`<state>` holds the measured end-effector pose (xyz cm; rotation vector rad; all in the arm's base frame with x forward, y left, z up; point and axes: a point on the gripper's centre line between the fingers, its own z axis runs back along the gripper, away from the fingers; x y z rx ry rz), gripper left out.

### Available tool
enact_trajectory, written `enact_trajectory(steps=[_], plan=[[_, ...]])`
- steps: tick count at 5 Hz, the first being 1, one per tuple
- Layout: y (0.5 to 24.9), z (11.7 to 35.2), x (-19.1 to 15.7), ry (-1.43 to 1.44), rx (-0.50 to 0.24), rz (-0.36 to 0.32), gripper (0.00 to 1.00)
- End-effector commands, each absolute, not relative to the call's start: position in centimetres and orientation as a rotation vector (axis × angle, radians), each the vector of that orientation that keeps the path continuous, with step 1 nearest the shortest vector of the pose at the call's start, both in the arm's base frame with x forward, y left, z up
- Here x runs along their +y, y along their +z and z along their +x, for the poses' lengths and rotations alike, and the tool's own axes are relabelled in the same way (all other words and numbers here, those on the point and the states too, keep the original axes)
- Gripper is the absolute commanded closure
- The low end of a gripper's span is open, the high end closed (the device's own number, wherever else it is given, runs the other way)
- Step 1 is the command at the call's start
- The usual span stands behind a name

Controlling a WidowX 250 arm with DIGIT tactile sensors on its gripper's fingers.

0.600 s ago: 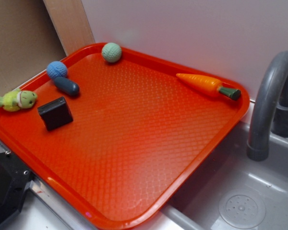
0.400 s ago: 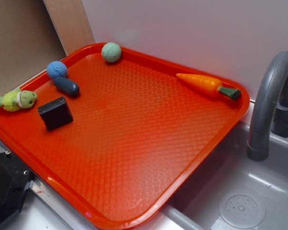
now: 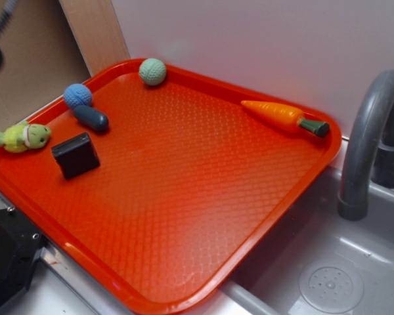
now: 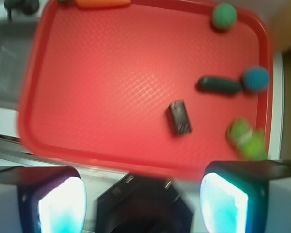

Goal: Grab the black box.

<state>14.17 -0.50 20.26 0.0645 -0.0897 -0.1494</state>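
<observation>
Small matte black rectangular box (image 4: 180,117) lying right of and below tray's centre in wrist view. Gripper (image 4: 143,204) spread wide, high above: descend centred, straddling narrow sides, clear of dark capsule (image 4: 219,85).

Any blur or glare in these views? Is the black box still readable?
Exterior: sharp, soft sheen on the tray, black box crisp. Wrist: motion-blurred throughout, box smeared but recognisable, gripper finger pads blown out white-cyan at the bottom edge.
</observation>
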Motion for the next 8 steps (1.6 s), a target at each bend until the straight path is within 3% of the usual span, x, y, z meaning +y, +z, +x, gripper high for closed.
enact_trajectory(steps=[1, 2, 4, 6, 8], plan=[[16.8, 16.2, 1.7, -0.207, -0.090, 0.084, 0.00], [14.3, 16.7, 3.5, -0.210, -0.081, 0.039, 0.00], [10.6, 17.0, 5.6, -0.207, -0.058, 0.031, 0.00], [8.5, 15.7, 5.2, -0.231, -0.023, 0.022, 0.00], [5.8, 16.1, 4.9, -0.287, -0.051, 0.005, 0.00]])
